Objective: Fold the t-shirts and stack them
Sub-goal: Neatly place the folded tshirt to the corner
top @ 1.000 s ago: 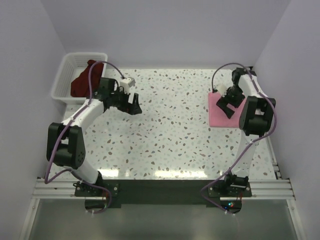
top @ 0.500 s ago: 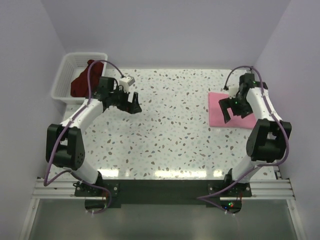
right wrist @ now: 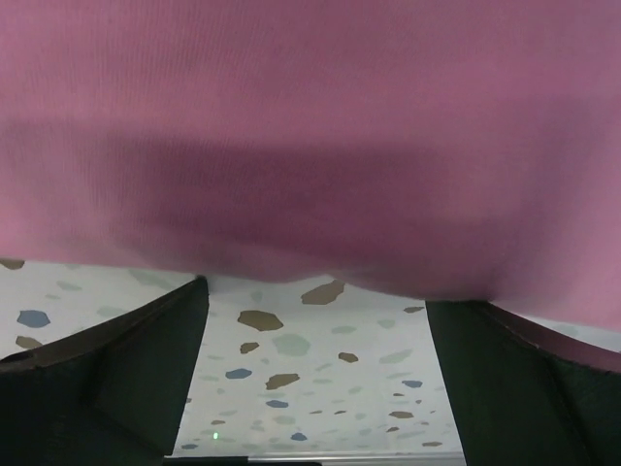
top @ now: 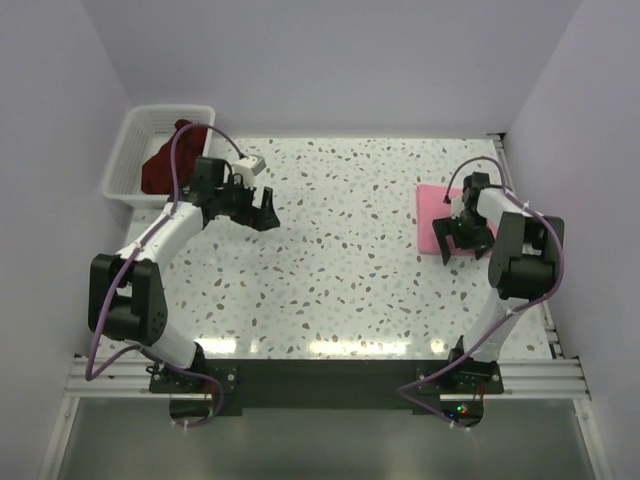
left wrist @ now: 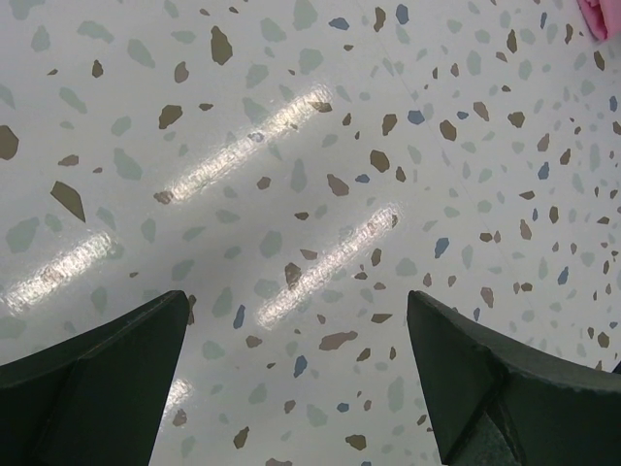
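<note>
The light pink t-shirt [top: 437,205] lies folded flat at the right of the table. My right gripper [top: 450,240] is open and empty, low at the shirt's near left edge. In the right wrist view the pink cloth [right wrist: 310,116] fills the upper half, and its edge lies just beyond the open fingertips [right wrist: 315,291]. The dark maroon t-shirt [top: 165,168] lies crumpled in the white basket [top: 140,125] at the back left. My left gripper [top: 268,212] is open and empty over bare table right of the basket. It also shows open in the left wrist view [left wrist: 296,379].
The speckled table [top: 340,260] stretches between the two arms. Walls close in on the left, back and right. A corner of the pink shirt [left wrist: 597,15] shows at the top right of the left wrist view.
My right gripper has moved from above the pink shirt toward me and down to its near left edge. The left gripper has barely shifted.
</note>
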